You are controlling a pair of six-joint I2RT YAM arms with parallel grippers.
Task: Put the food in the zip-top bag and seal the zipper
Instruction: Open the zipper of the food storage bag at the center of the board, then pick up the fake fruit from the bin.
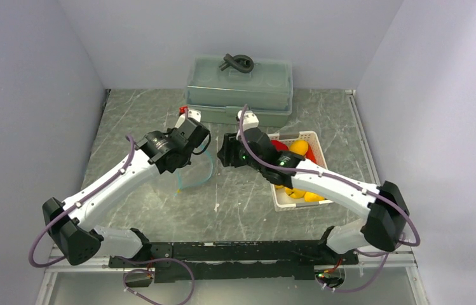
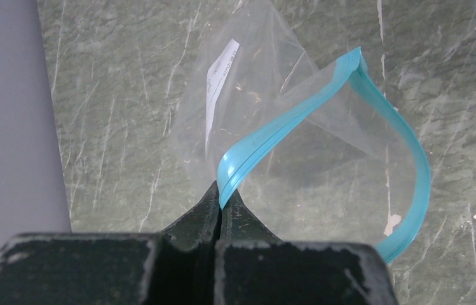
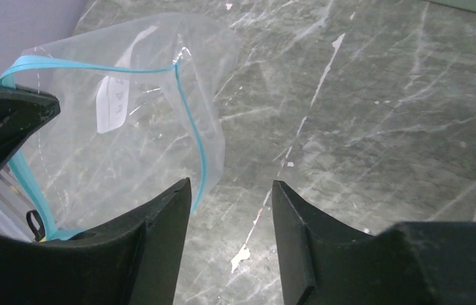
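My left gripper has its two black, scuffed fingers pressed together, pinching the zipper, a thin, smooth teal-blue strip that rims the mouth of the zip-top bag. The bag is clear, soft, crinkled film with a small white label showing through it, and it sits over the marbled grey-green table, left of centre and under my left wrist. From my pinch the zipper runs away up to a sharp fold, then curves back down in a wide arc, so the mouth gapes as a wide loop, one side of which runs from my fingertips to that fold. The limp body trails off beyond the loop; I cannot tell how much of it rests on the table. My right gripper has its blunt, wedge-shaped black fingers spread, with only bare table between them. One strand of the zipper drops just beside one finger, and I cannot tell whether it touches. The food, rounded glossy pieces in yellow, orange and red, lies in the white lattice basket to my right, well apart from the bag. A grey-green lidded box stands at the back.
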